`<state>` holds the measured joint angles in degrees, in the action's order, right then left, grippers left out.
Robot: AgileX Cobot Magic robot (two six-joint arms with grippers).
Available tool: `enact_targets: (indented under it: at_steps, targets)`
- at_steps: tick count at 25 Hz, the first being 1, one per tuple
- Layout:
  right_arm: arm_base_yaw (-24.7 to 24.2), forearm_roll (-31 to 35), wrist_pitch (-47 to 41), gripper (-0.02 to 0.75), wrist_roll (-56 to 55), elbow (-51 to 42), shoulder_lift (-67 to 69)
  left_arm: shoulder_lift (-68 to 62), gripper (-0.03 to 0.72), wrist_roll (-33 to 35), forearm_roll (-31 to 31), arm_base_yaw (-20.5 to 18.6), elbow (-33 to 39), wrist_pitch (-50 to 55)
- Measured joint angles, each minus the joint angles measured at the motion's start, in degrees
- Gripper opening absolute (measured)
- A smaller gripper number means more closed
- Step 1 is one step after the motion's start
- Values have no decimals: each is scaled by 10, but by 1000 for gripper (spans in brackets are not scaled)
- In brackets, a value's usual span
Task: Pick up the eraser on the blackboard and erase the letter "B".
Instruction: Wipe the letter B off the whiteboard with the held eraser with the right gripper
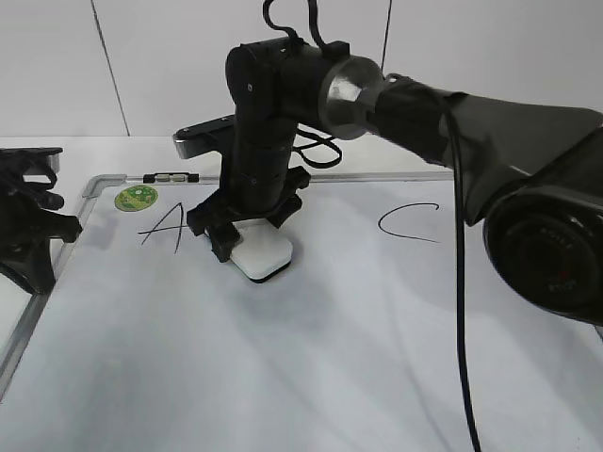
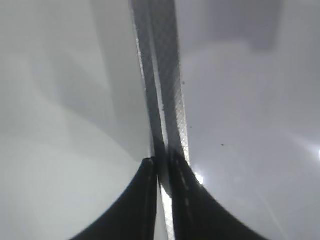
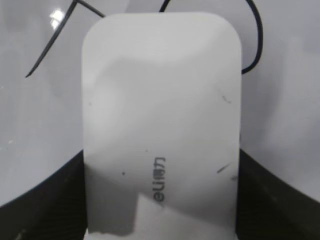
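Our right gripper [image 1: 247,237] straddles the eraser [image 1: 263,252], jaws wide at its sides; we cannot tell whether they grip it. The eraser lies on the blackboard [image 1: 283,358] between "A" [image 1: 162,226] and "C" [image 1: 407,222]. Our left gripper [image 2: 161,170] is closed, empty.

The B [image 3: 250,45] is mostly hidden by the eraser [image 3: 160,125]; the eraser's near end is cut off in the right wrist view.
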<state>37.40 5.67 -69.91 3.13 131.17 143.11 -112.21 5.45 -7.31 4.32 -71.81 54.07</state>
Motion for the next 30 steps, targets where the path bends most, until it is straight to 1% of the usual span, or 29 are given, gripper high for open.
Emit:
enact_targets:
  at_steps: [12, 24, 30]
  targets:
    - [4, -24, -1, 601, -11, -4, -6, 0, 41, 0, 0, 0, 0, 0]
    - [5, -29, -3, 598, -18, -5, -8, 0, 41, 1, -1, 0, 0, 0]
    - [5, -31, -4, 655, -19, -6, -17, 0, 41, 1, -1, 0, 0, 1]
